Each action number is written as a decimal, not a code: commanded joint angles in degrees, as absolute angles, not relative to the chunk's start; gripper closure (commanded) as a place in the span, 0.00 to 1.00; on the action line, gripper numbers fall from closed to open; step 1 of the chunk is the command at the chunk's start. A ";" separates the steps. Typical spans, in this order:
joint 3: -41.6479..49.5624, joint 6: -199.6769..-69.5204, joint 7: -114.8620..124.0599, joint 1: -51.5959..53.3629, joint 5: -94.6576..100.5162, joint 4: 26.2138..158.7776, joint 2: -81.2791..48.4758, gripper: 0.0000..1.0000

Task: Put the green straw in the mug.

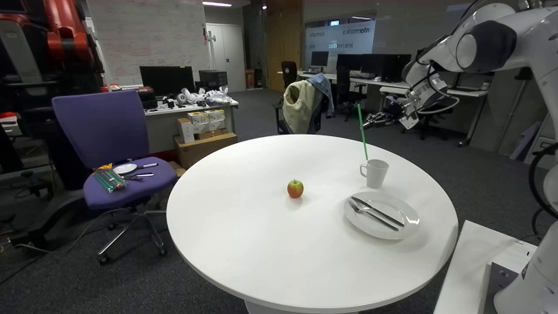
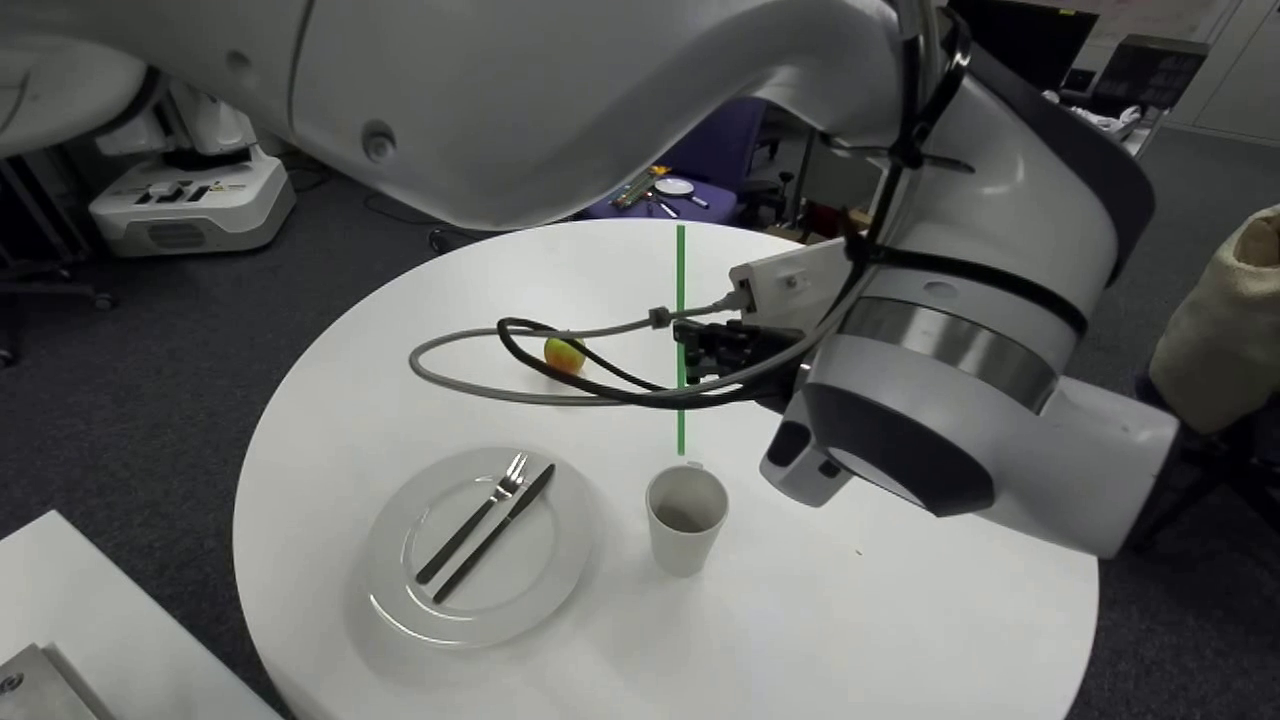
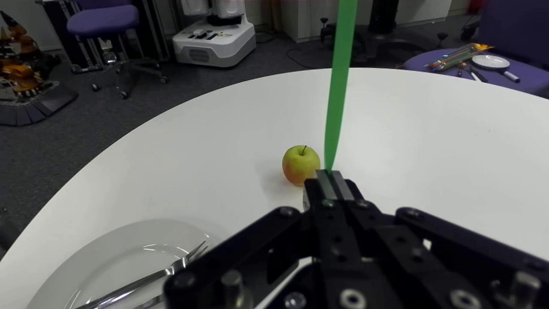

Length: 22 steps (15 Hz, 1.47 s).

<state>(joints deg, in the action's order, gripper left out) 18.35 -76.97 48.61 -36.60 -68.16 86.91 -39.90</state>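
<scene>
The green straw point(image 1: 363, 141) is held near upright, tilted a little in an exterior view and straight in another point(image 2: 681, 260). My gripper point(image 1: 365, 125) is shut on it around mid-length; the fingertips also show in an exterior view point(image 2: 684, 345). In the wrist view the straw point(image 3: 339, 77) rises from between the closed fingertips point(image 3: 329, 175). The white mug point(image 1: 375, 174) stands upright on the table, also seen in an exterior view point(image 2: 683, 545). The straw's lower end appears just above the mug's rim on its handle side, outside the opening. The mug is not identifiable in the wrist view.
A white plate point(image 1: 407, 231) with a fork point(image 1: 370, 213) and a knife point(image 1: 379, 211) lies beside the mug on the round white table point(image 1: 261, 253). An apple point(image 1: 295, 189) sits near the middle. A cable loop point(image 2: 430, 375) hangs from the wrist.
</scene>
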 commanded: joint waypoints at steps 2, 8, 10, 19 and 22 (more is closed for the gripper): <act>19.17 -74.53 51.69 -36.44 -65.54 85.85 -38.97 1.00; 19.86 -74.74 53.71 -35.79 -59.49 85.69 -38.29 1.00; 20.02 -75.41 53.68 -35.64 -58.91 85.88 -38.36 1.00; 19.38 -78.34 52.42 -34.45 -59.94 85.99 -41.11 1.00; 19.40 -78.41 52.15 -33.85 -60.00 85.86 -42.48 1.00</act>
